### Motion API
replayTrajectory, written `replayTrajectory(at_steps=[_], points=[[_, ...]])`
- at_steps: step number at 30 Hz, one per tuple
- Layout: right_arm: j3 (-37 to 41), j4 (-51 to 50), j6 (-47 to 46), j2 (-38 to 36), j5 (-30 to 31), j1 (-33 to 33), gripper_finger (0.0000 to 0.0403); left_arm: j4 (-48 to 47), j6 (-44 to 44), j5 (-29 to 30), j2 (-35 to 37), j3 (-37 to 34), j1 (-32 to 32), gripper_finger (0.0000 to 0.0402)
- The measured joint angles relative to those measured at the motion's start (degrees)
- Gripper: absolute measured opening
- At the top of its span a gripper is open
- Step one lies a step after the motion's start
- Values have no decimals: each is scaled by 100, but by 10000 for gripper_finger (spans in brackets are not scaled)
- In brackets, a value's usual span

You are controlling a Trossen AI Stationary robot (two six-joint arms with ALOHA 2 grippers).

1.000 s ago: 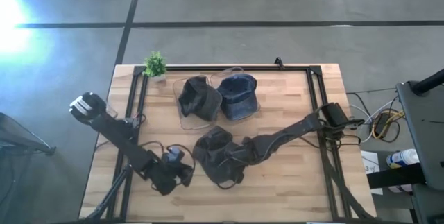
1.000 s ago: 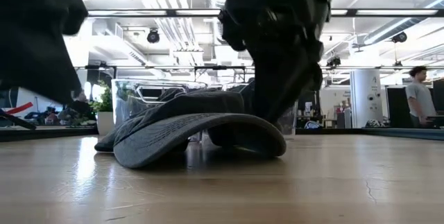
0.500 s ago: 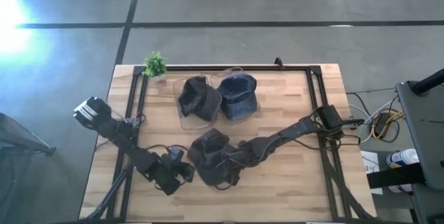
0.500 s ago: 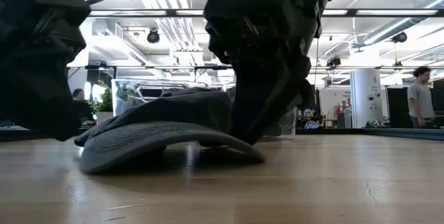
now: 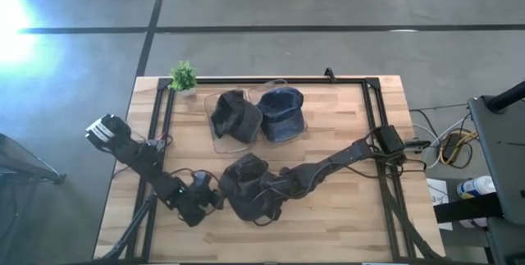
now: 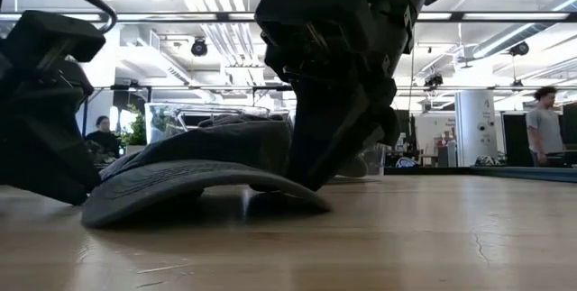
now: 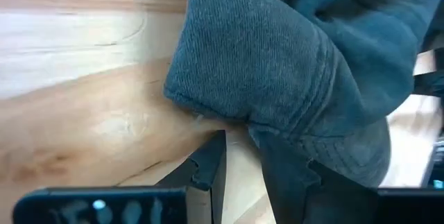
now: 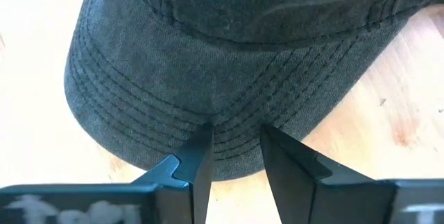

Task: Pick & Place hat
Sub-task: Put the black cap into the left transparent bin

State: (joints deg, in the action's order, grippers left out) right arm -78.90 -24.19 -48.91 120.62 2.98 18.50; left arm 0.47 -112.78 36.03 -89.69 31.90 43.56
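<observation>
A dark grey hat (image 5: 246, 181) lies around the middle of the table, its brim (image 6: 180, 187) arching over the wood. My right gripper (image 5: 272, 193) reaches in from the table's right and is shut on the hat (image 8: 208, 44). My left gripper (image 5: 212, 199) is low on the table just left of the hat (image 7: 277, 57). It is open with a narrow gap, and its fingertips (image 7: 216, 141) stand at the hat's cloth edge. My right gripper (image 8: 236, 130) pinches the stitched brim (image 8: 236, 113) between its two fingers, coming slanting down from the table's right. The hat stays on the table, its brim edge (image 6: 108, 210) resting on the wood. My left gripper (image 7: 237, 137): I cannot tell whether its fingers touch the hat's edge.
A clear tray (image 5: 215, 138) at the far middle holds a dark hat (image 5: 234, 116) and a blue denim hat (image 5: 281, 113). A small green plant (image 5: 183, 76) stands at the far left corner. Black frame rails (image 5: 373, 117) run along the table's sides. People (image 6: 545, 120) stand in the room beyond.
My right gripper has moved toward the table's left, sliding the hat along the wood toward my left gripper. My left gripper has come down to the table beside the hat's left edge.
</observation>
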Motion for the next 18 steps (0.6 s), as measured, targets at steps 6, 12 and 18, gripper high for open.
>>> replayTrajectory(at_steps=[6,12,18], points=[[12,99,12,2,-5,0,118,634,140,221,-55,-311,3,90],[16,315,140,7,-122,-15,118,931,297,633,-178,-424,-5,90],[21,321,246,4,-185,-82,118,1700,1046,1288,-440,-451,-8,90]])
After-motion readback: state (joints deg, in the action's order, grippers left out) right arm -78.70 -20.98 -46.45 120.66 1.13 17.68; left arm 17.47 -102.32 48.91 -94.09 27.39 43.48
